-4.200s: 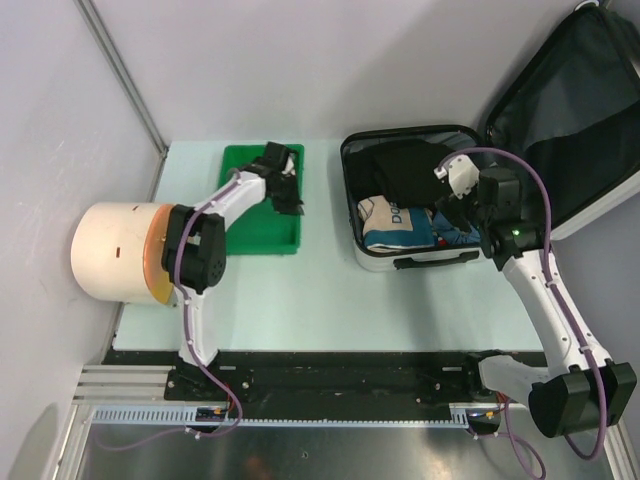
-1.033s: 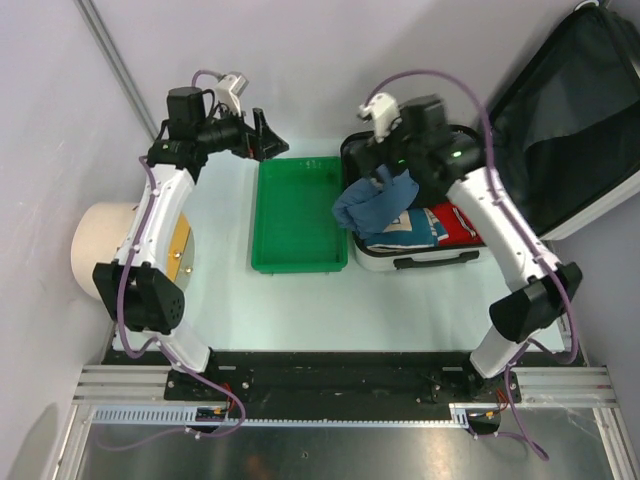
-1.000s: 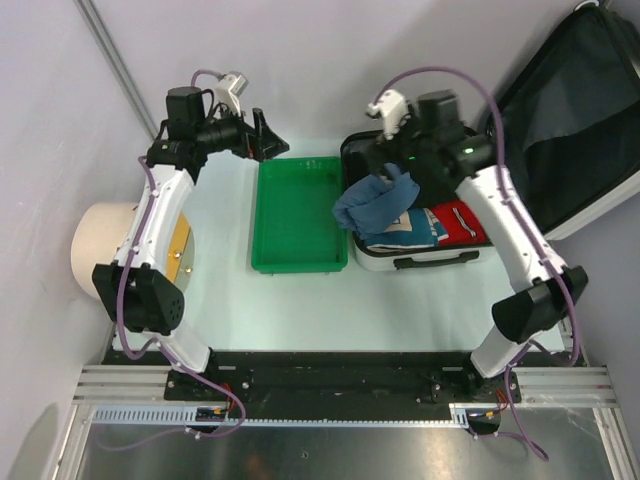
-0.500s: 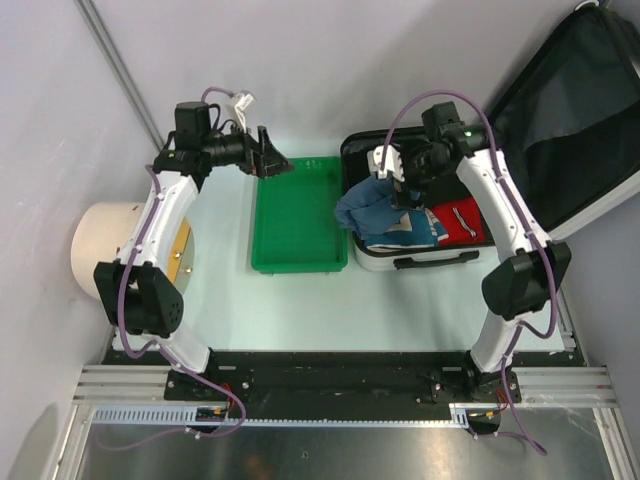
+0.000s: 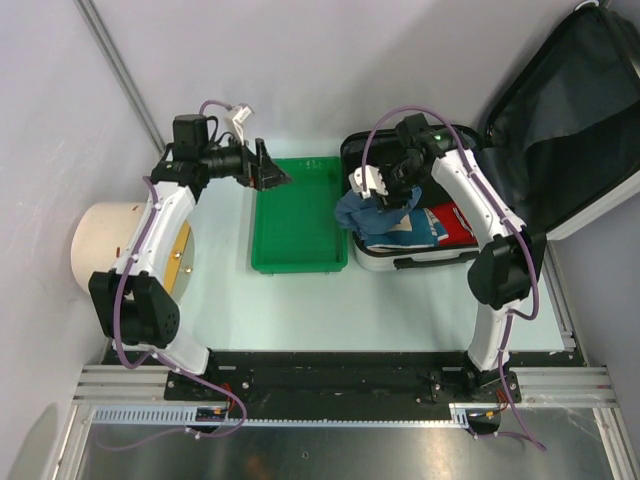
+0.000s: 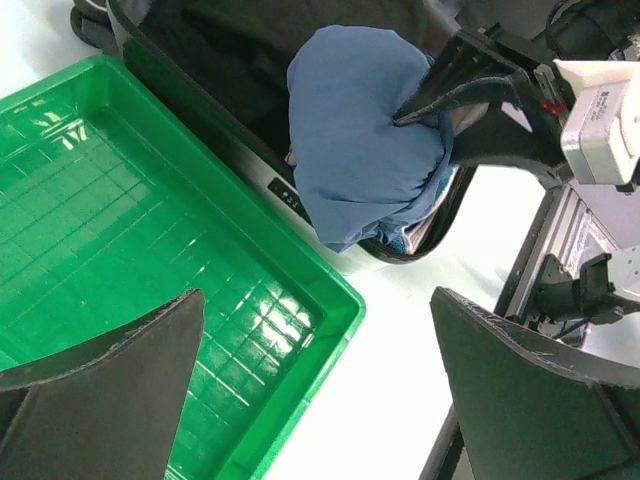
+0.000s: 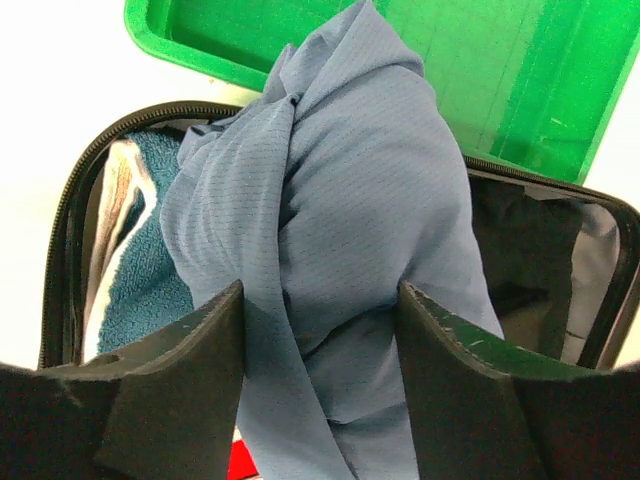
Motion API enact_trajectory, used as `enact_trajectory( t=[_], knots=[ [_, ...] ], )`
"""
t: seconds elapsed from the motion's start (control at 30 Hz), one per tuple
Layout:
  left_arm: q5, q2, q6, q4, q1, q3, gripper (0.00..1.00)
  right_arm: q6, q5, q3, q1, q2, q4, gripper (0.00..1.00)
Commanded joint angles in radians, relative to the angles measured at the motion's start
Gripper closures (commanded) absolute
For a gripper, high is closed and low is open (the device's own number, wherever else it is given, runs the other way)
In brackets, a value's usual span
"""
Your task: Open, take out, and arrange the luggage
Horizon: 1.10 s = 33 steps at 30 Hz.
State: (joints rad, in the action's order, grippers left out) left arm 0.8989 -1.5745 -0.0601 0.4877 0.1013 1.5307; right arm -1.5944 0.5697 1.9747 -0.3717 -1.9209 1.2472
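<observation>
The luggage [image 5: 402, 262] lies open at the right, its dark-lined lid [image 5: 560, 120] leaning back. A crumpled blue garment [image 5: 362, 213] bulges over its left rim. My right gripper [image 5: 391, 194] sits on this heap; in the right wrist view its jaws [image 7: 320, 290] press the blue garment [image 7: 350, 190] from both sides, cloth filling the gap. My left gripper [image 5: 272, 172] hovers open over the far left edge of the green tray [image 5: 300, 264]. Its wrist view looks past wide-apart fingertips [image 6: 318, 300] at the tray [image 6: 335, 295], the garment [image 6: 350, 150] and the luggage rim [image 6: 250, 160].
Folded clothes remain in the luggage: a teal and white towel [image 7: 150, 270] and a red item [image 5: 462, 217]. A cream cylinder [image 5: 105, 250] stands at the table's left edge. The green tray [image 7: 480, 60] lies just left of the luggage.
My right gripper swung down from above the luggage onto the blue garment and its jaws closed in on the cloth. The left gripper rose up and slightly left, away from the tray.
</observation>
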Motion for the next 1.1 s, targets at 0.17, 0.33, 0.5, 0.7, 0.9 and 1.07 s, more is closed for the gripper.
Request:
enact_trajectory(
  t=[0.17,0.33,0.5,0.7,0.9,1.07],
  knots=[
    [0.072,0.064,0.057,-0.012,-0.035,-0.026,0.00,0.117,-0.082,0.041,-0.045,0.019,-0.108,1.00],
    [0.087,0.074,0.037,-0.012,-0.098,-0.023,0.00,0.567,-0.144,0.079,-0.087,0.059,-0.582,1.00],
    [0.094,0.080,0.029,-0.012,-0.186,-0.020,0.00,0.677,-0.231,0.073,-0.176,0.022,-0.916,1.00],
    [0.084,0.093,0.035,-0.012,-0.218,-0.026,0.00,0.757,-0.343,0.010,-0.228,-0.120,-1.198,1.00],
    [0.072,0.117,0.048,-0.014,-0.221,-0.066,0.00,0.783,-0.399,-0.002,-0.236,-0.282,-1.446,1.00],
    [0.049,0.134,0.057,-0.012,-0.229,-0.112,0.00,0.725,-0.458,0.000,-0.256,-0.429,-1.572,1.00]
  ],
)
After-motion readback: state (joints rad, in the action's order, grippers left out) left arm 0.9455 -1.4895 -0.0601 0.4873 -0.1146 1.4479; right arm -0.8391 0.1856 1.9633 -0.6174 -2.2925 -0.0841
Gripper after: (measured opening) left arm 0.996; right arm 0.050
